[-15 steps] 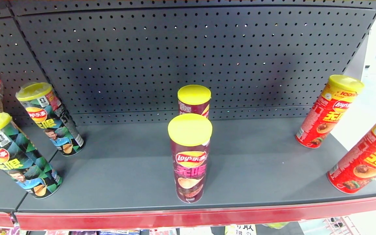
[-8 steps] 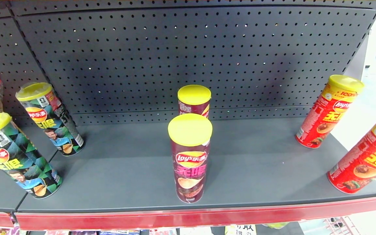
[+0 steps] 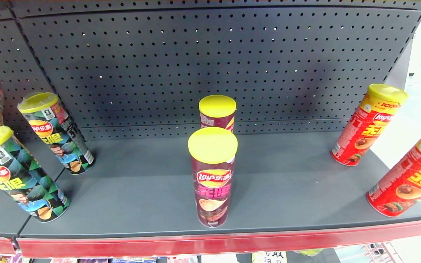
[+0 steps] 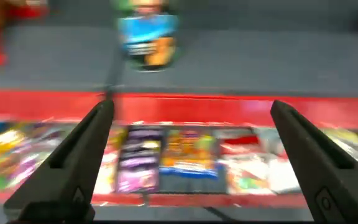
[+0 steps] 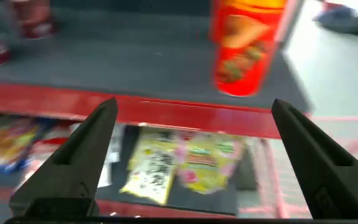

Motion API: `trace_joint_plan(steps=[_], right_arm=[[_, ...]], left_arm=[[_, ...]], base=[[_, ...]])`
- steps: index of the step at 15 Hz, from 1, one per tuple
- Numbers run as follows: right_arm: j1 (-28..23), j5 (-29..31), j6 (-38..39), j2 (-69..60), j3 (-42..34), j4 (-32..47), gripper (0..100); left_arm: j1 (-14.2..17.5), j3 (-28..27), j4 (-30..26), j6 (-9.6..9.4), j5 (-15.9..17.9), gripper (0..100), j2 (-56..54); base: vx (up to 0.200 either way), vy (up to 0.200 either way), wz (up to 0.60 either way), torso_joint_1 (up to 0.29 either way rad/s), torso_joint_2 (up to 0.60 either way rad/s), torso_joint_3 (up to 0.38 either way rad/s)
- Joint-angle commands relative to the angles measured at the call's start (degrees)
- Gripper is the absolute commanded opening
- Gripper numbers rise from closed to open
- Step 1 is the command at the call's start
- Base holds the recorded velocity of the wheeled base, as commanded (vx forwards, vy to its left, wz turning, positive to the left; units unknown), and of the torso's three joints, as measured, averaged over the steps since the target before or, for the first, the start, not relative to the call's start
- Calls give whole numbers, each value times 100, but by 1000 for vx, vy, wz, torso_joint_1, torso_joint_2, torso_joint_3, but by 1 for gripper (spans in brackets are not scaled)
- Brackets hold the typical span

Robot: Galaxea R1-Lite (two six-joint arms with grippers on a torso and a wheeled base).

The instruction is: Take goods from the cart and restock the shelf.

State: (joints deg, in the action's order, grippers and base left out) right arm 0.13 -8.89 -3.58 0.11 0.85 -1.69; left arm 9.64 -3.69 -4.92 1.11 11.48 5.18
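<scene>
- The shelf (image 3: pixel 141 190) is a grey deck with a red front lip (image 3: pixel 225 243). The front maroon can (image 3: pixel 213 182) stands upright on it at mid-width, near the lip.
- The rear maroon can (image 3: pixel 217 113) stands directly behind the front maroon can, close to it, clear of the pegboard (image 3: pixel 196 65).
- Two green cans stand to the left of the front maroon can, well apart from it. The near green can (image 3: pixel 16 175) is about level with it and the far green can (image 3: pixel 55 131) is farther back.
- Two red cans stand to its right, also well apart. The near red can (image 3: pixel 411 175) is at the shelf's end and the far red can (image 3: pixel 369 124) is farther back.
- The left gripper (image 4: pixel 192 107) is below lip level with its fingers spread wide and nothing between them. It faces blurred packets (image 4: pixel 185 155) on the tier under the front maroon can's deck.
- The right gripper (image 5: pixel 194 104) is likewise spread and empty, at lip level on the side of the red cans.
</scene>
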Motion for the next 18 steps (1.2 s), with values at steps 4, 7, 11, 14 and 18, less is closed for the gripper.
trace_joint_plan(steps=[4,7,11,14,18], right_arm=[[39,-69,7,130,-33,2,100],[57,-52,24,209,-33,2,100],[-22,678,376,-2,-85,161,100],[-13,563,341,-2,-85,161,100],[-13,555,358,-2,-85,161,100]], left_arm=[[-437,114,202,56,785,100,18],[-595,114,229,56,1075,100,-35],[-622,369,800,-190,-1438,100,-52],[-622,369,774,-234,-1957,100,-52],[-1166,369,686,302,-1517,100,-140]], base=[[0,0,0,0,0,0],[0,0,0,0,0,0],[0,0,0,0,0,0],[0,0,0,0,0,0],[0,0,0,0,0,0]])
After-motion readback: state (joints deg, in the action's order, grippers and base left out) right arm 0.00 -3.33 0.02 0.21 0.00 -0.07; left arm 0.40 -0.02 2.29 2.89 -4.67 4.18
